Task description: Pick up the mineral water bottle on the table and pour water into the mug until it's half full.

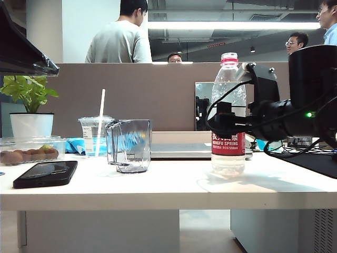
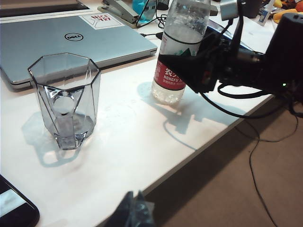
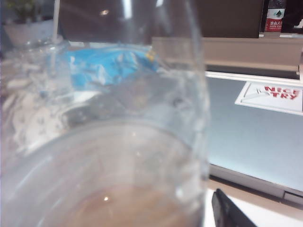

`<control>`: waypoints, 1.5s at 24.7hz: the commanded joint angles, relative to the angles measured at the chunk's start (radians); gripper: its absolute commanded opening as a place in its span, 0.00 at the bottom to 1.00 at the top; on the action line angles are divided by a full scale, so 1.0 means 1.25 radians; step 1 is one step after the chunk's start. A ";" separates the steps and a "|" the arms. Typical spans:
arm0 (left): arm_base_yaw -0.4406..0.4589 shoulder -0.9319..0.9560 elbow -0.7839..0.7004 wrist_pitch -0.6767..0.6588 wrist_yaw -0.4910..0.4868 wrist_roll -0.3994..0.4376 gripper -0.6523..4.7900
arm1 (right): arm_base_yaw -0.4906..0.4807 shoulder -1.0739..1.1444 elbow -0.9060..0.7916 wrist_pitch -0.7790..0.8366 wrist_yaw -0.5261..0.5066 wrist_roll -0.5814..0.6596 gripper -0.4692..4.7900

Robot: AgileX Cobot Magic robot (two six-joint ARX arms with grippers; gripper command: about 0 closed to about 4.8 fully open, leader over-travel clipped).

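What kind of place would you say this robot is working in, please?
Most likely a shared office: a desk partition with colleagues behind it, a laptop and stapler on the white table.

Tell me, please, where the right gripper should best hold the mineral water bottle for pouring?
Probably at the labelled waist of the mineral water bottle, from the side away from the mug. The bottle stands upright, and the open right gripper already brackets it there.

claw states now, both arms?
Left claw: dark tips show at frame edge; closed, empty.
Right claw: open, around the mineral water bottle, not yet clamped.
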 commanded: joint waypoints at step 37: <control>0.000 -0.002 0.003 -0.005 0.005 0.002 0.11 | 0.103 -0.162 0.375 -0.757 0.158 -0.590 0.51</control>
